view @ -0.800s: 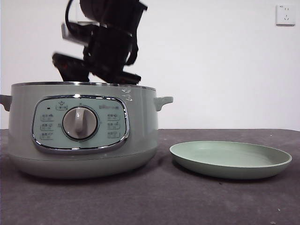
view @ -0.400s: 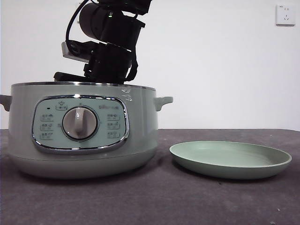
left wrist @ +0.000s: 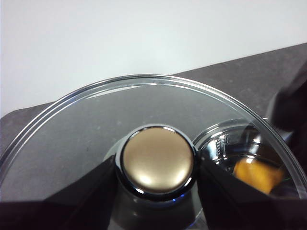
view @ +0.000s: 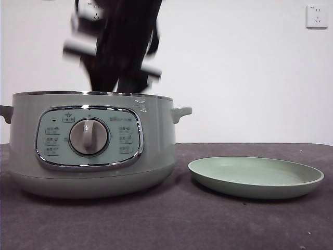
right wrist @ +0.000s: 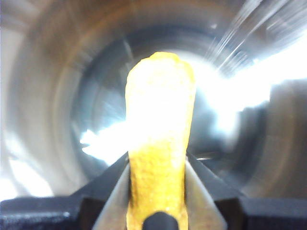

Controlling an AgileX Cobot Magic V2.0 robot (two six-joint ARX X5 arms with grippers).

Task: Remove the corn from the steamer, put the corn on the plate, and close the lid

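Steamer (view: 88, 143): left half of the front view, standing on the dark table (view: 171, 224); control panel and grey dial (view: 89, 136) face the camera; small handles at both sides; top open, no cover on it.

Right gripper (right wrist: 158, 191): jaws clamped on the corn, one against each side of the cob; in the right wrist view the jaws rise from the bottom centre. In the front view a blurred black arm (view: 122, 44) comes down from the top edge, upper left of the frame, its lower end at the steamer's rim.

Corn (right wrist: 159, 143): yellow-orange cob held upright between the right jaws, centre of the right wrist view; behind it the shiny, blurred inside of the pot. Also seen through the glass as an orange shape at the lower right of the left wrist view (left wrist: 258, 175). Hidden by the pot wall in the front view.

Left gripper (left wrist: 156, 191): jaws closed on the lid's knob, one on each side, bottom centre of the left wrist view.

Lid (left wrist: 86, 129): clear glass disc with steel rim, filling the lower part of the left wrist view; knob (left wrist: 157, 160) at centre, looking golden in this light; table surface shows through the glass.

Plate (view: 256, 178): lower right of the front view, flat on the table, just beside the steamer, not touching it; nothing on it.

Wall socket (view: 317, 16): upper right corner of the front view.
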